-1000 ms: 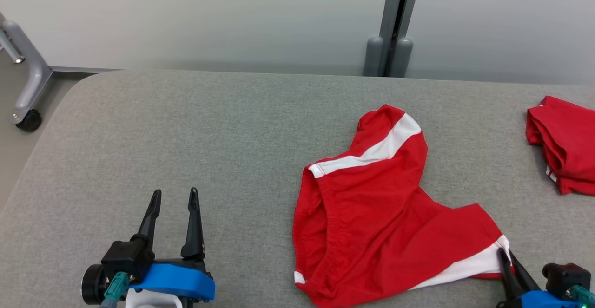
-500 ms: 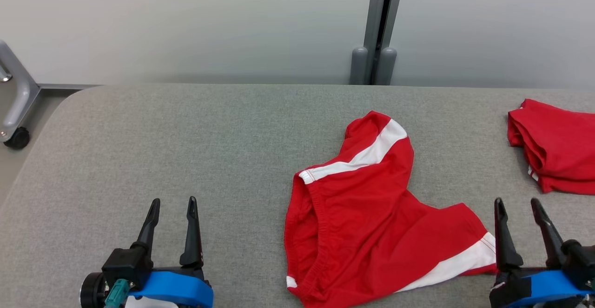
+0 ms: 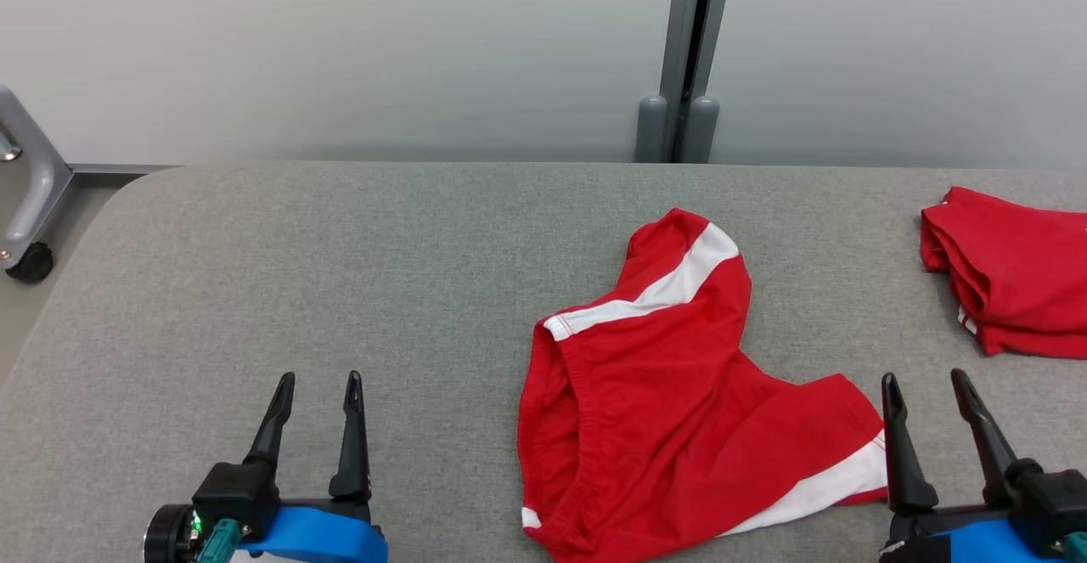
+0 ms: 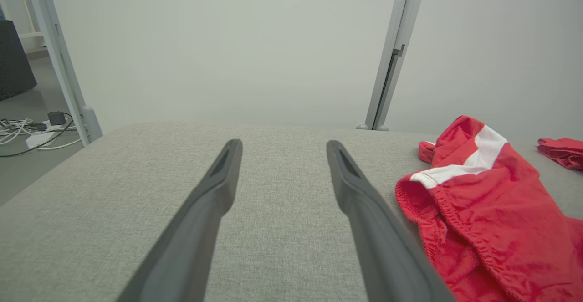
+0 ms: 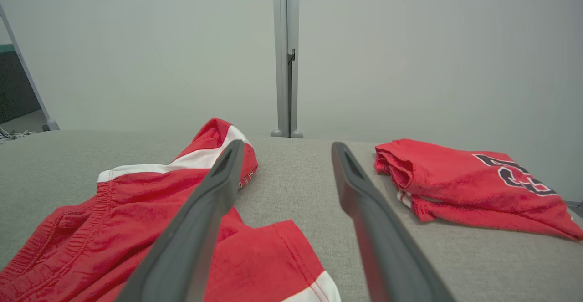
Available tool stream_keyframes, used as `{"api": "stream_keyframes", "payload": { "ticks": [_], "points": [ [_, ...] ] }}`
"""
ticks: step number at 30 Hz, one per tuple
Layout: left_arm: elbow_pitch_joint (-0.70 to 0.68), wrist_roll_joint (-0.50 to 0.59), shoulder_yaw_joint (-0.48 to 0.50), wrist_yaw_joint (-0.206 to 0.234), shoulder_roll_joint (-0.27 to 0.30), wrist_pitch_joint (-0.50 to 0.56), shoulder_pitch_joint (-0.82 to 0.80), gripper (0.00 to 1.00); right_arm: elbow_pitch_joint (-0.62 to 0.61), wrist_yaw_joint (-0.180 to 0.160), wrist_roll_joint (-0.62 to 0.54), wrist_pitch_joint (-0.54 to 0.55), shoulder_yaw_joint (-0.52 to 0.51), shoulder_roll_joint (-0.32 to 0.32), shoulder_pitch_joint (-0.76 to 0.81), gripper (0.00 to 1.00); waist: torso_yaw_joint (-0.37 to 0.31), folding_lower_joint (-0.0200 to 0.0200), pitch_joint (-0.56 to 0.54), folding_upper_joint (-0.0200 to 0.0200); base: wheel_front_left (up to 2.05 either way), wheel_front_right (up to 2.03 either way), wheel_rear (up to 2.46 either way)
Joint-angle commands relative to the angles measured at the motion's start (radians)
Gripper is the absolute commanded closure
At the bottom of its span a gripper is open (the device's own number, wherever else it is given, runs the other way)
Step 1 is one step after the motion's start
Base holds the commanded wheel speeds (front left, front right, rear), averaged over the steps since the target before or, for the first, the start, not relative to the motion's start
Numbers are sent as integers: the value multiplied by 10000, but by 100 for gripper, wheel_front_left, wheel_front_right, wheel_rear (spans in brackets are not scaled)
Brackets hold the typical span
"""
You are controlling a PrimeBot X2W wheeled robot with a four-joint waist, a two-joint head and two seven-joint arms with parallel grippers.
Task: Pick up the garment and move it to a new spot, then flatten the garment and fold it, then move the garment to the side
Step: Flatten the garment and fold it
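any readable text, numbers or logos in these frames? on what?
Folded red garment: large dark outlined characters, probably numerals, seen at a flat angle and cut off by the fold; not readable.
Red shorts: tiny white print by the far leg hem, too small to read.
No other text is legible.

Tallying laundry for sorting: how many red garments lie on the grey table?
2. Crumpled red shorts with white stripes lie right of centre on the grey fabric table; a folded red jersey with dark numerals sits farther right. More could lie beyond the frame.
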Motion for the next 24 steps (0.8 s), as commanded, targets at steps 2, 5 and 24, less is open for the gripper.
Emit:
{"api": "stream_keyframes", "payload": {
  "ticks": [2, 5, 24],
  "points": [
    [-39, 109, -132, -117, 50, -44, -43, 0, 285, 1, 29, -41, -13, 1, 138, 0, -24, 0, 1, -1, 0, 0, 0],
    [88, 205, -576, -285, 198, -44, -144, 0, 815, 1, -13, -44, -76, -230, 7, 0, -61, 0, 1, -1, 0, 0, 0],
    [848, -1306, -6563, -432, 2788, 190, -802, 0, 4209, 1, 355, 5, 873, -1469, -1363, 0, -147, 0, 295, -1, 0, 0, 0]
  ]
}}
